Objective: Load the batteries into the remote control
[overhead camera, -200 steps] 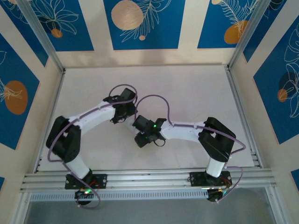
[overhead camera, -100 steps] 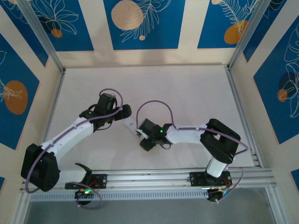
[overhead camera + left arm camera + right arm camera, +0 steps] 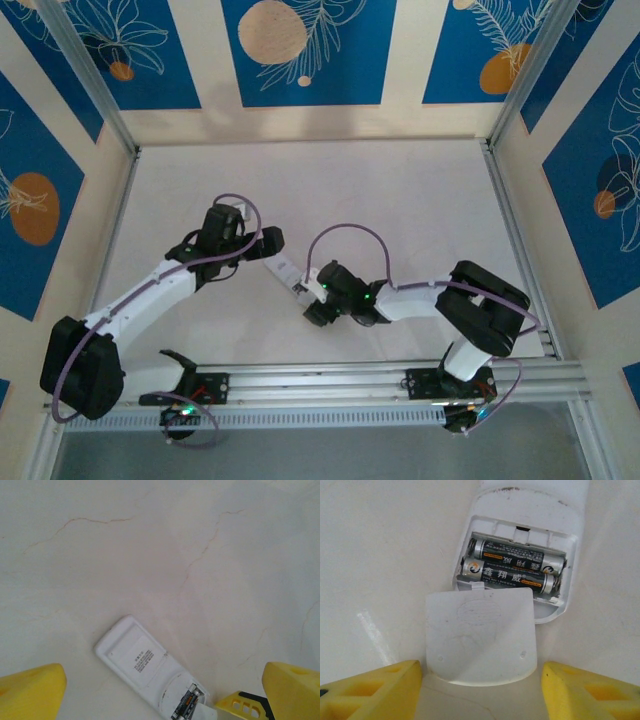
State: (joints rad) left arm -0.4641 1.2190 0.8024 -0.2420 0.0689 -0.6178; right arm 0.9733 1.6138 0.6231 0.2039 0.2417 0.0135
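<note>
The white remote control [image 3: 142, 664] lies face down on the table, its battery compartment uncovered. Both batteries [image 3: 512, 567] sit side by side inside it, dark with silver ends. The loose white battery cover [image 3: 480, 635] lies flat against the compartment's lower edge. My right gripper [image 3: 480, 687] straddles the cover, open, with a gap on each side of it. One of its yellow fingers [image 3: 240, 707] shows by the remote's end. My left gripper [image 3: 165, 692] stands wide open above the remote, touching nothing. From above, the remote [image 3: 283, 268] lies between the left gripper [image 3: 268, 243] and the right gripper [image 3: 312, 303].
The tabletop [image 3: 400, 200] is pale with fine cracks. Aluminium rails [image 3: 320, 380] run along the near edge and up both sides. Blue and cream patterned walls [image 3: 300, 50] close the area in.
The left arm has risen, its gripper opening fully. The right gripper has slid toward the near edge and narrowed a little.
</note>
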